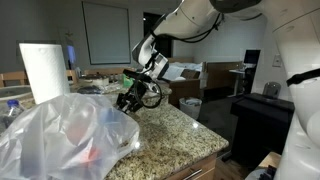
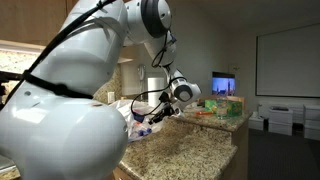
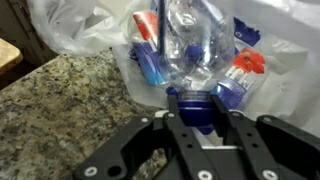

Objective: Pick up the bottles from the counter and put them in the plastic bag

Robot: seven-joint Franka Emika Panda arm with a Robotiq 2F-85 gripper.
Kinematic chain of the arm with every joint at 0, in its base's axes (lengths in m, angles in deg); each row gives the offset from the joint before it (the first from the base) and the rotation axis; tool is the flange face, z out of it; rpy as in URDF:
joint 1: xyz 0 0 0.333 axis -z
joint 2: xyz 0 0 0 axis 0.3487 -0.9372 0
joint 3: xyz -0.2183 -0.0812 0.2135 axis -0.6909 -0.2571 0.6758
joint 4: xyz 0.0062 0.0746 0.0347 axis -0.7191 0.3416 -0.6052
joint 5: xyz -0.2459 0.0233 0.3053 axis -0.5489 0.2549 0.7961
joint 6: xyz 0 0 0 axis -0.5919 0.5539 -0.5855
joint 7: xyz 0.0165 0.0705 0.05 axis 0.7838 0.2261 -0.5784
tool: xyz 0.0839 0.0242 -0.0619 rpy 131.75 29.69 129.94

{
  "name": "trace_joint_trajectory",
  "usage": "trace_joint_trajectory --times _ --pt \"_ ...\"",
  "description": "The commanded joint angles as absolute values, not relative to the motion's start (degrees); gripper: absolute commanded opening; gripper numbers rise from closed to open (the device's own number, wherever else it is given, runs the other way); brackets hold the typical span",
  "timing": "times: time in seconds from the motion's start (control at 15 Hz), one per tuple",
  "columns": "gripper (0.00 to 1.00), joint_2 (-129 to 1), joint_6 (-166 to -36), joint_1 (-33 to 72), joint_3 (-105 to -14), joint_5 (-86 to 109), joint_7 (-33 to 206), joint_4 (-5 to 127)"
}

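In an exterior view you are looking over the plastic bag (image 1: 60, 140) from just beside it. In an exterior view you are watching the plastic bag (image 2: 125, 110) from farther off, behind the arm (image 2: 60, 110). In the wrist view you are peering down at the plastic bag (image 3: 290, 60) from close up.

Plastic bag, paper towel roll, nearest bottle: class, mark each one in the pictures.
plastic bag (image 1: 55, 140), in an exterior view, on its crinkled front face.
paper towel roll (image 1: 42, 70), in an exterior view, midway up its white side.
bottle (image 3: 195, 50), wrist view, on its clear body.
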State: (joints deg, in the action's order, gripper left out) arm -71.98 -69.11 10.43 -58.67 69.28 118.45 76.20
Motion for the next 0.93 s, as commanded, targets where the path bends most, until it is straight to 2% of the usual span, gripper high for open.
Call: trace_joint_trajectory --times 0.0,0.4,0.87 --pt "0.11 -66.17 -76.38 9.43 -58.66 61.92 126.86 81.47" --pt "0.1 -65.07 -78.89 9.21 -55.13 56.33 135.03 83.96" --pt "0.1 -67.44 -77.45 8.14 -50.28 57.27 136.62 79.62"
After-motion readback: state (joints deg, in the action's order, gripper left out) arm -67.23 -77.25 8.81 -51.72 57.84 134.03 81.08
